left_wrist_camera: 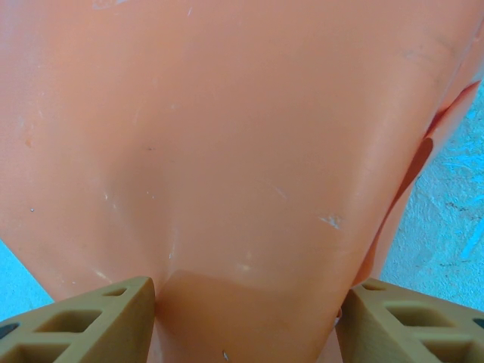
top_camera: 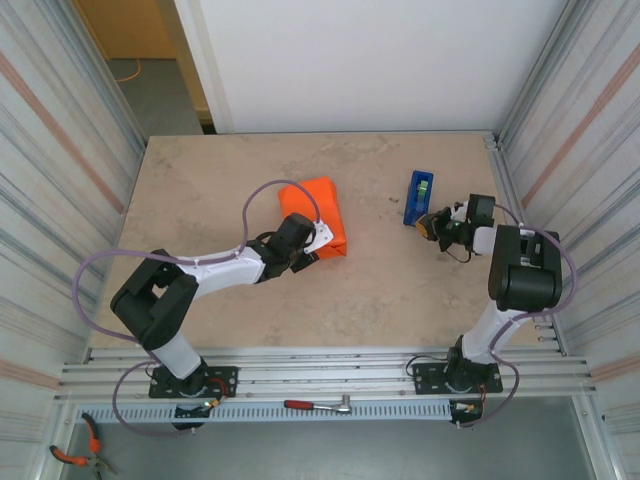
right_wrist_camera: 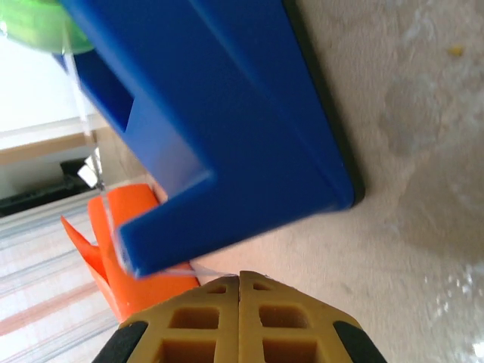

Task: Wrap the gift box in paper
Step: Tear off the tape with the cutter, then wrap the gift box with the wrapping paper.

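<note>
While left tool (left_wrist_camera: 246, 321) clamps the paper (top_camera: 315, 200) bundle at centre of surface (top_camera: 200, 190), jaws part-spread (gift box judged inside), right tool (right_wrist_camera: 240, 302) sits fully closed at tape dispenser (top_camera: 418, 197) near end. Bundle lies well apart, to its left; left arm nearer.

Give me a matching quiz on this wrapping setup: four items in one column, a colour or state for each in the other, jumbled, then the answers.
Column one:
1. paper
2. tape dispenser
3. left gripper
4. right gripper

Column two:
A. jaws pressed shut together
B. orange, folded up into a bundle
C. jaws set either side of the orange bundle
D. blue, to the right of the bundle

Pairs: 1-B, 2-D, 3-C, 4-A
</note>
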Tool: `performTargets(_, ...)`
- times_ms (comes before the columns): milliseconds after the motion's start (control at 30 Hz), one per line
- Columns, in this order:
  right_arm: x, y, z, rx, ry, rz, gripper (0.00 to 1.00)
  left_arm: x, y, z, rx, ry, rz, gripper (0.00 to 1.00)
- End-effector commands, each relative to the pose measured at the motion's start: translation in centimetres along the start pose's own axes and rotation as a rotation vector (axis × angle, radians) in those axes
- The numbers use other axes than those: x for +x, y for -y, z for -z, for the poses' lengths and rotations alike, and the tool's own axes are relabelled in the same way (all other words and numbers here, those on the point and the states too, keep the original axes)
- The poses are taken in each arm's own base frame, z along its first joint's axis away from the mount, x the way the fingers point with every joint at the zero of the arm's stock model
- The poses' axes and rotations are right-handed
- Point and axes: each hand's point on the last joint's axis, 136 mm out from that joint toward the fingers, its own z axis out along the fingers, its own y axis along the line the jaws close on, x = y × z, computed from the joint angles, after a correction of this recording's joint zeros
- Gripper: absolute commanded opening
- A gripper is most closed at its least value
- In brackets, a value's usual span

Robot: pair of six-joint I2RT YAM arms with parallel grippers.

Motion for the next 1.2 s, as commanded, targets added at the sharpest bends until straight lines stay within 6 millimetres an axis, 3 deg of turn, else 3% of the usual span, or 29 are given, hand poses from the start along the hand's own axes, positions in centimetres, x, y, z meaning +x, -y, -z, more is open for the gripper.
performTargets(0, 1.4, 2.8, -1.5, 0.058, -0.052, -0.124, 0.0, 0.6, 0.8, 0.6, 0.034, -0.031, -0.002, 0.62)
performTargets(500, 2.2, 3.7, -1.7, 0.058, -0.062, -0.16, 0.0, 0.6, 0.9, 0.6, 0.033, -0.029, -0.002, 0.62)
performTargets(633, 2.5, 2.4, -0.9, 0.035, -0.065, -0.119, 0.0, 0.5, 0.8, 0.6, 0.033, -0.027, 0.0, 0.62)
performTargets(767, 3.5, -0.2, 0.1, 0.012, -0.075, -0.028, 0.0, 0.6, 0.9, 0.7, 0.034, -0.027, 0.0, 0.62)
performTargets(967, 7.5, -4.7, 1.2, -0.019, -0.103, 0.158, 0.0, 0.6, 0.9, 0.6, 0.032, -0.028, -0.002, 0.62)
performTargets(1167, 14.4, -7.5, 0.0, -0.086, -0.185, 0.346, 0.0, 0.6, 0.9, 0.7, 0.033, -0.026, 0.0, 0.62)
